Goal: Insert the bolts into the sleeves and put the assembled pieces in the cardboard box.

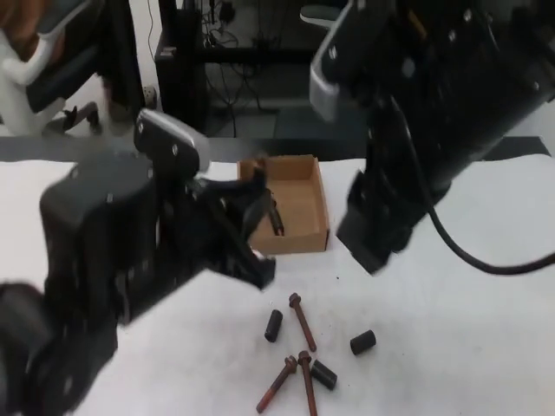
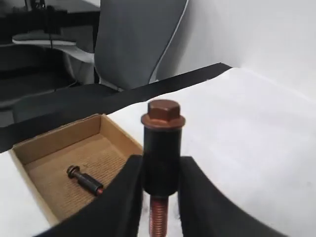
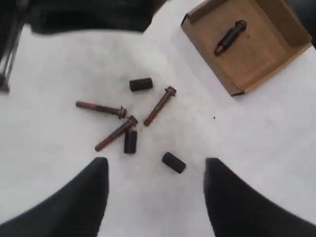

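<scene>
Pinched upright in the left hand [image 2: 162,185], a black sleeve [image 2: 161,158] carries a copper hex-head bolt [image 2: 163,114], close beside the cardboard box [image 2: 54,138]. Another assembled piece [image 2: 85,179] lies inside the box. Near the box, the right hand [image 3: 154,180] hangs spread above loose bolts [image 3: 160,105] and loose sleeves [image 3: 140,84] on the white surface [image 3: 256,148].

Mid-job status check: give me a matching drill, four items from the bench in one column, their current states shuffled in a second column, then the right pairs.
Items
1. left end effector
2. right end effector
3. cardboard box
4. loose bolts

States
A. open, above the loose sleeves
B. lying on the white cover
C. shut on a bolt in its sleeve
D. holds one assembled piece

Pairs: 1-C, 2-A, 3-D, 4-B
</scene>
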